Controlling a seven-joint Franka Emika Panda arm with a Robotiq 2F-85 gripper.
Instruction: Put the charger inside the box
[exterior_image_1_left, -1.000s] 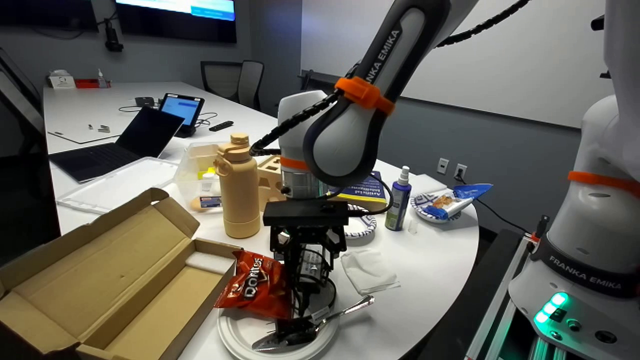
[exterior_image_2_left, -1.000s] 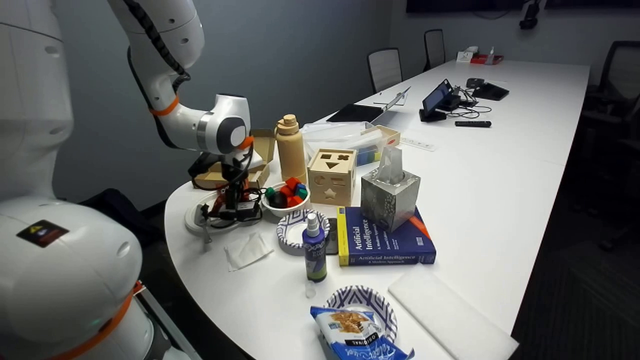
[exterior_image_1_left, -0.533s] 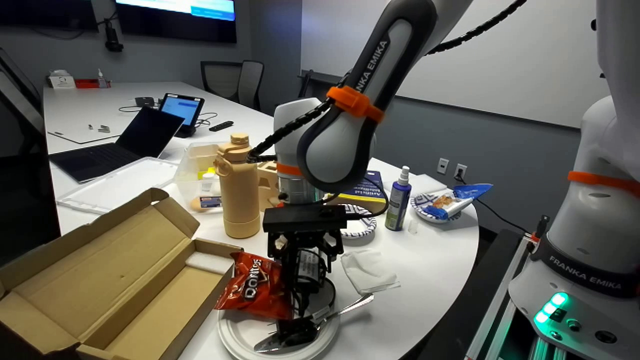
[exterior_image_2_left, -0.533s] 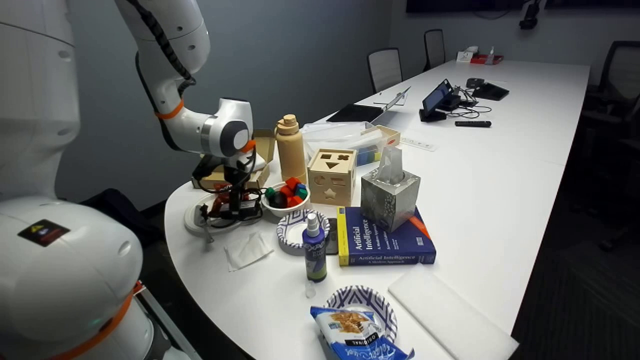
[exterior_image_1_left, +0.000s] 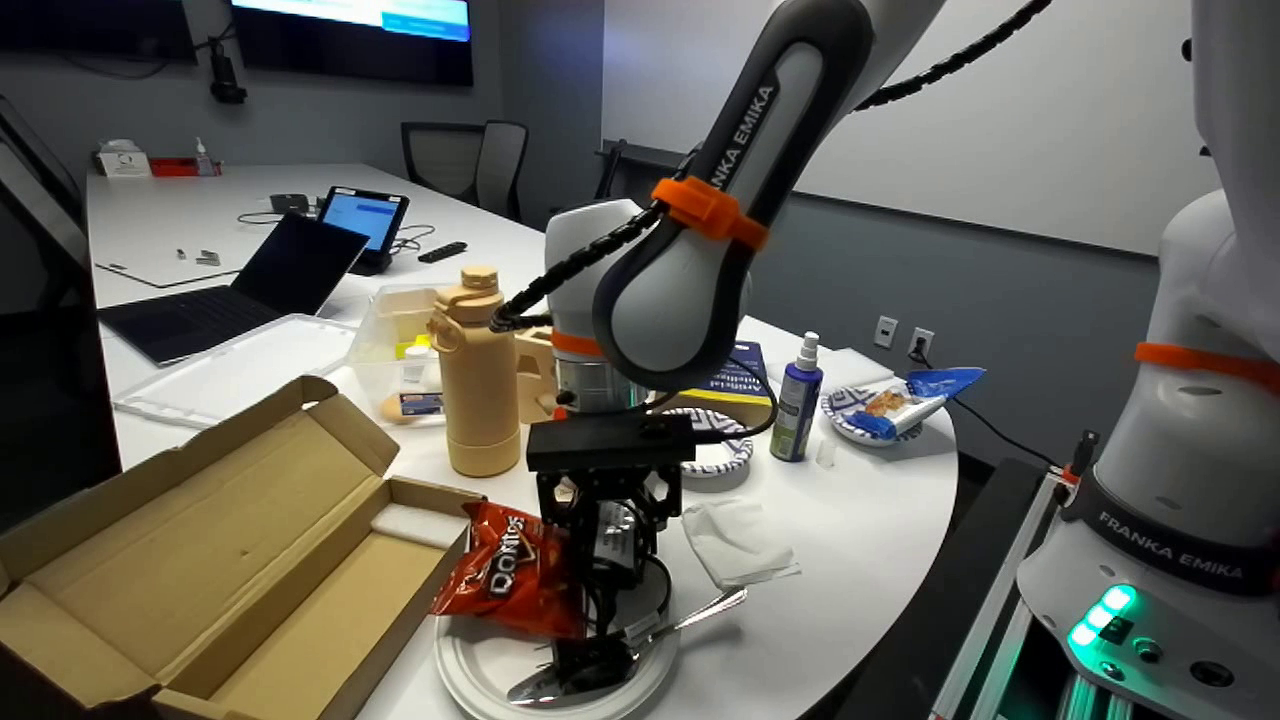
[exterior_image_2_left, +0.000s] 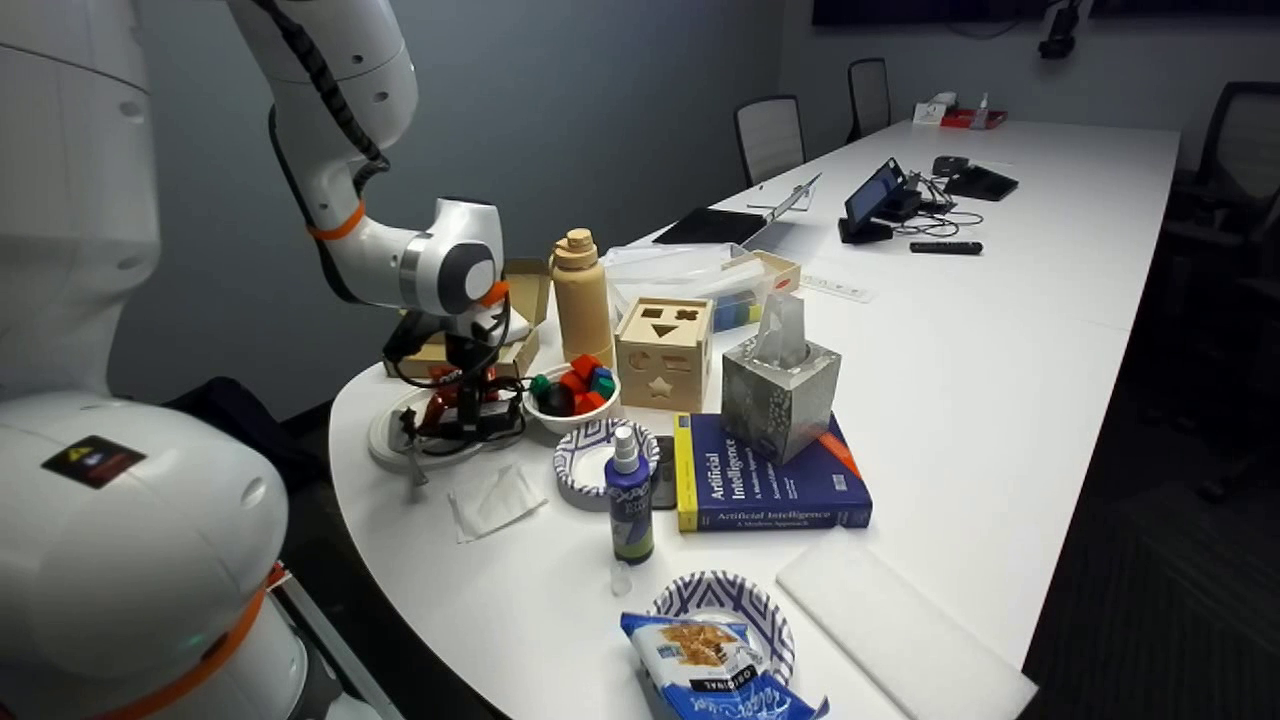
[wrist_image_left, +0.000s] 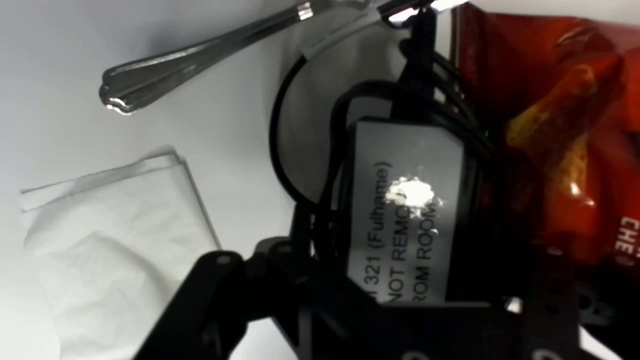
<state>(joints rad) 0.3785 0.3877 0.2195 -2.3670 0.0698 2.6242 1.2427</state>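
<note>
The charger (exterior_image_1_left: 616, 536) is a black brick with a grey label and looped black cable. It lies at the white plate's edge and shows large in the wrist view (wrist_image_left: 385, 220). My gripper (exterior_image_1_left: 606, 565) points down around it, one finger on each side; the right finger is dark in the wrist view (wrist_image_left: 410, 250). I cannot tell whether the fingers press on it. The open cardboard box (exterior_image_1_left: 330, 610) is left of the gripper with its flap folded back. It shows partly behind the arm in an exterior view (exterior_image_2_left: 527, 285).
A red chip bag (exterior_image_1_left: 515, 575) lies between charger and box. The plate (exterior_image_1_left: 447, 675) holds cutlery (exterior_image_1_left: 700, 610). A tan bottle (exterior_image_1_left: 480, 390) stands behind the box. A bowl of blocks (exterior_image_2_left: 570, 415), a napkin (exterior_image_1_left: 740, 545) and a spray bottle (exterior_image_1_left: 797, 400) are nearby.
The arm has come down slightly. The finger linkages look slightly closer together. The charger's label appears shifted a little toward the box; the box has not moved.
</note>
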